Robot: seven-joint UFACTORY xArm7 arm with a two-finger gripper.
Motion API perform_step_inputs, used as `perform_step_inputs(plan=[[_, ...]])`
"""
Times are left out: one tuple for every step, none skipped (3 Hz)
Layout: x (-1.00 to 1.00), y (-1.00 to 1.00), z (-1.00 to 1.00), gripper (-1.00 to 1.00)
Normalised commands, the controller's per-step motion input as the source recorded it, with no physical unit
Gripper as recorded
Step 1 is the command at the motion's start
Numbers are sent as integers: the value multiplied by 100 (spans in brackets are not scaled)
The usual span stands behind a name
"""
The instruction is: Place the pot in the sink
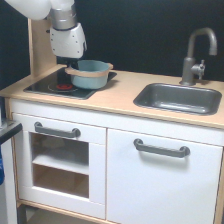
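The light blue-teal pot (91, 75) with a tan rim band stands on the right part of the black stovetop (50, 84), at the exterior view's left. My gripper (70, 66) hangs from the white arm and is down at the pot's left rim and handle. Its dark fingertips are blurred and partly hidden by the rim, so I cannot tell whether they clamp it. The dark grey sink (177, 98) is set in the wooden counter at the exterior view's right, well apart from the pot and with nothing in it.
A grey curved faucet (196, 50) rises behind the sink. A wooden upright panel (39, 47) stands behind the stovetop at the left. Bare wooden countertop (122, 90) lies between stovetop and sink. White cabinet doors with grey handles are below.
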Motion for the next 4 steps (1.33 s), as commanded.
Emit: perform_step_inputs(plan=[[87,-22,95,-100],[99,3,92,-100],[100,7,58,-100],[100,21,15,-100]])
